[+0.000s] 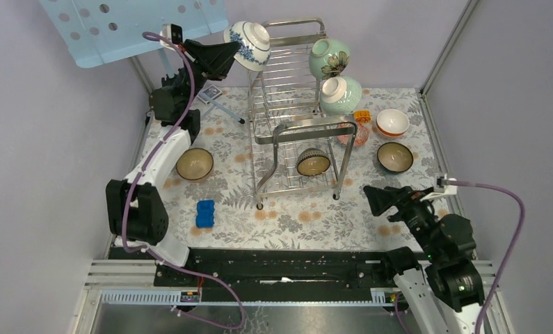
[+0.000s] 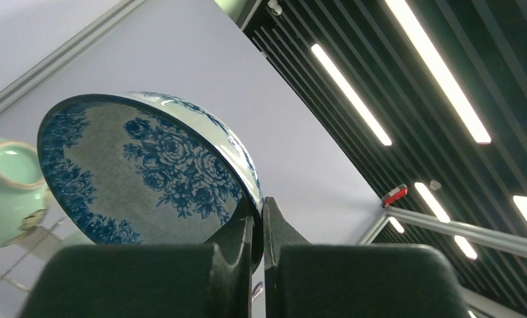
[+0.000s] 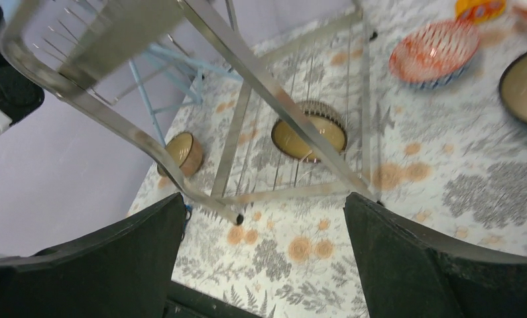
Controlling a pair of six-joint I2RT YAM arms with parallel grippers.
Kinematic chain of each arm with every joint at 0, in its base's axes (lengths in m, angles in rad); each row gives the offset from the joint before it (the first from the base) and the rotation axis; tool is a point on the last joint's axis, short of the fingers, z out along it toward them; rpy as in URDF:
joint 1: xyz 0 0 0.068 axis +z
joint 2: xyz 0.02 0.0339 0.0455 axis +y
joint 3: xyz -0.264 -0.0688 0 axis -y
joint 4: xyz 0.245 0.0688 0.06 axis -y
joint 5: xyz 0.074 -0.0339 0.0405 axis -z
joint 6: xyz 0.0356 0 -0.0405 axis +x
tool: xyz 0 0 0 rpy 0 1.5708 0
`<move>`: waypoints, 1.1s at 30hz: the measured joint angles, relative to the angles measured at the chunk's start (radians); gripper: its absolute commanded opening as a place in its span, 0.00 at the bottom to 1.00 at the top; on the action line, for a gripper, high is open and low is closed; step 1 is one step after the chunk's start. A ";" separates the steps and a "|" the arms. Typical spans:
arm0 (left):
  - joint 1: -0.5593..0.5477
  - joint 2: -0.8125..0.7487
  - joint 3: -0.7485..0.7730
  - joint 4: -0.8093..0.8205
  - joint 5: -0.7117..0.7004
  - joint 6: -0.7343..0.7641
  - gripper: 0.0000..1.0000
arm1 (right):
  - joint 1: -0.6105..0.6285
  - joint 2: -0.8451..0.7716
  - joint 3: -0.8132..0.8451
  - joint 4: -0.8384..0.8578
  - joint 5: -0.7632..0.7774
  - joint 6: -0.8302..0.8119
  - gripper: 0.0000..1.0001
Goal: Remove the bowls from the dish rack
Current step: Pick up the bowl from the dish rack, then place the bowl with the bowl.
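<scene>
The left gripper (image 1: 233, 54), its fingers pressed together, pinches the rim of a white ceramic bowl with blue roses (image 1: 247, 43). The bowl is held tilted on edge at the 11 o'clock corner of the shiny steel wire dish rack (image 1: 305, 125). At the rack's 4 o'clock, the right gripper (image 1: 371, 198) is spread wide and holds nothing.

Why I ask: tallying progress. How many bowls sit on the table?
4: brown bowl left of the rack; red-patterned bowl, orange-white bowl and dark-rimmed bowl to its right. None looks hidden.
</scene>
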 measured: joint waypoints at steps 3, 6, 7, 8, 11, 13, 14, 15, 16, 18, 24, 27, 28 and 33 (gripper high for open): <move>-0.012 -0.083 -0.021 -0.034 0.006 0.021 0.00 | 0.000 0.021 0.096 -0.032 0.039 -0.046 0.97; -0.041 -0.194 -0.060 -0.110 0.027 0.084 0.00 | 0.001 0.044 0.184 -0.066 0.071 -0.085 0.97; -0.060 -0.246 -0.073 -0.158 0.038 0.124 0.00 | 0.001 0.054 0.215 -0.076 0.084 -0.098 0.97; -0.081 -0.296 -0.082 -0.216 0.046 0.173 0.00 | 0.003 0.066 0.246 -0.088 0.096 -0.108 0.97; -0.176 -0.443 -0.084 -0.457 0.044 0.367 0.00 | 0.013 0.112 0.332 -0.114 0.133 -0.121 0.97; -0.282 -0.541 -0.070 -0.651 0.025 0.534 0.00 | 0.019 0.159 0.393 -0.122 0.142 -0.117 0.96; -0.338 -0.579 -0.061 -0.732 0.014 0.607 0.00 | 0.021 0.181 0.414 -0.125 0.141 -0.112 0.96; -0.394 -0.613 -0.054 -0.809 0.000 0.676 0.00 | 0.021 0.209 0.438 -0.127 0.135 -0.105 0.96; -0.455 -0.648 -0.048 -0.902 -0.022 0.757 0.00 | 0.022 0.241 0.460 -0.132 0.128 -0.096 0.96; -0.534 -0.696 -0.043 -1.047 -0.060 0.872 0.00 | 0.022 0.291 0.486 -0.145 0.117 -0.083 0.96; -0.737 -0.745 -0.031 -1.449 -0.242 1.134 0.00 | 0.023 0.403 0.528 -0.227 0.089 -0.068 0.96; -0.802 -0.724 -0.013 -1.631 -0.317 1.217 0.00 | 0.024 0.411 0.528 -0.281 0.080 -0.068 0.96; -0.821 -0.713 -0.004 -1.683 -0.341 1.242 0.00 | 0.024 0.410 0.528 -0.297 0.080 -0.068 0.96; -0.906 -0.661 0.061 -1.870 -0.440 1.342 0.00 | 0.024 0.406 0.528 -0.371 0.082 -0.079 0.96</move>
